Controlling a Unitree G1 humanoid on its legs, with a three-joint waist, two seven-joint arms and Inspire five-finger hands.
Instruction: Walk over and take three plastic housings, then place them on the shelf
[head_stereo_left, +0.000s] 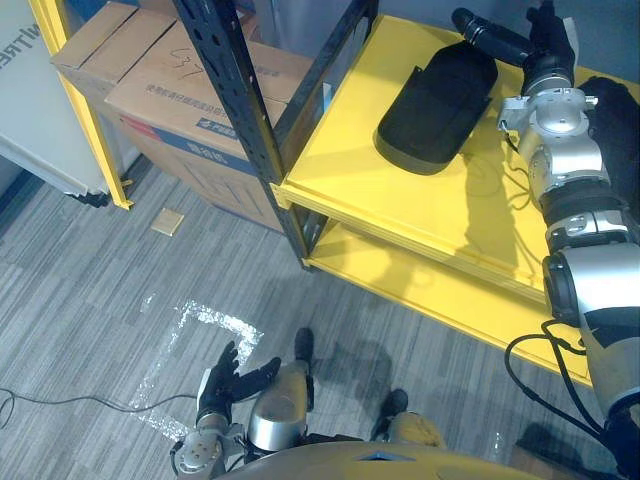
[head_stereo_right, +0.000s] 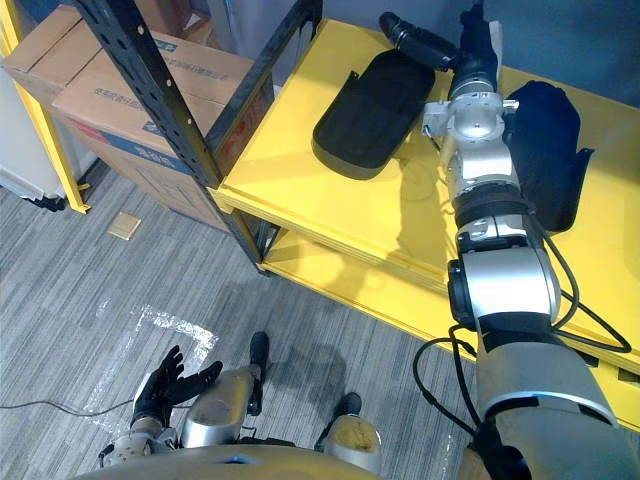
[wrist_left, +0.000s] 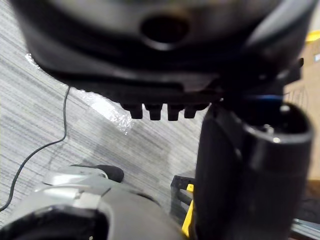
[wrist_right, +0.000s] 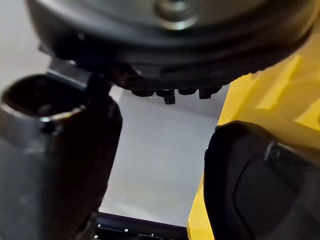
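Your right hand (head_stereo_right: 472, 65) reaches to the far side of the yellow shelf (head_stereo_right: 330, 200), fingers straight and apart, holding nothing. The left housing (head_stereo_right: 370, 105) lies just beside it and the right housing (head_stereo_right: 545, 150) beside your forearm. Your left hand (head_stereo_right: 165, 385) hangs relaxed near the floor, so placing looks part done: pull clear without nudging either, then fetch a third.
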